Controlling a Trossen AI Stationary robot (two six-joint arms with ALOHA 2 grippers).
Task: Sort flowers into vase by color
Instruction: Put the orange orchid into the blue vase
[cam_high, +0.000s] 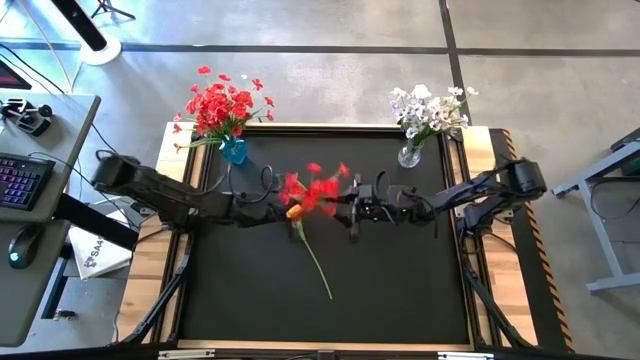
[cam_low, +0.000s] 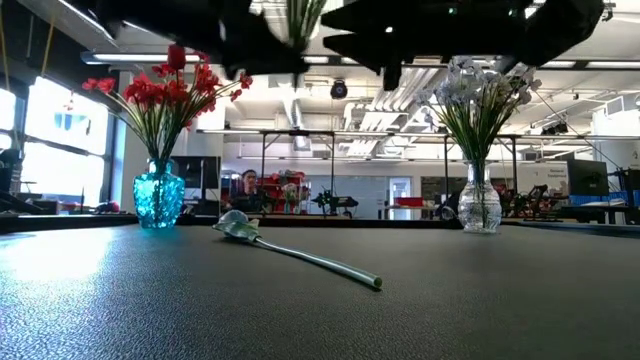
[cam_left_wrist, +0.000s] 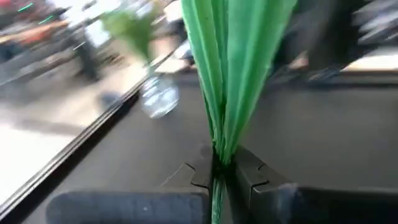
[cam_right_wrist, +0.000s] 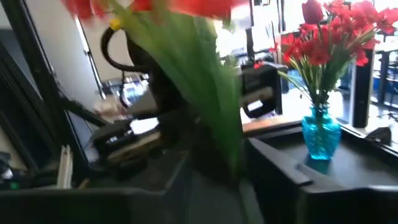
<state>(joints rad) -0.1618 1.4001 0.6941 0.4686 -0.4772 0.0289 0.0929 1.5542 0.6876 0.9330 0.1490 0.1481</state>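
My left gripper is over the table's middle, shut on a red-bloomed flower with green leaves. My right gripper faces it closely from the right, open; the flower's green leaves reach down between its fingers, and I cannot tell if they touch. A loose flower with a green stem lies flat on the mat below both grippers. The blue vase holds red flowers at the far left. The clear vase holds white flowers at the far right. My left gripper pinches the flower's bunched green leaves and stem between its two fingers. The green fans out beyond the fingers, and the red blooms stand toward the right gripper. The flower is lifted clear of the table.
Both vases stand along the table's far edge, on the black mat. The mat has a raised frame and wooden side strips. A desk with keyboard and mouse sits left of the table.
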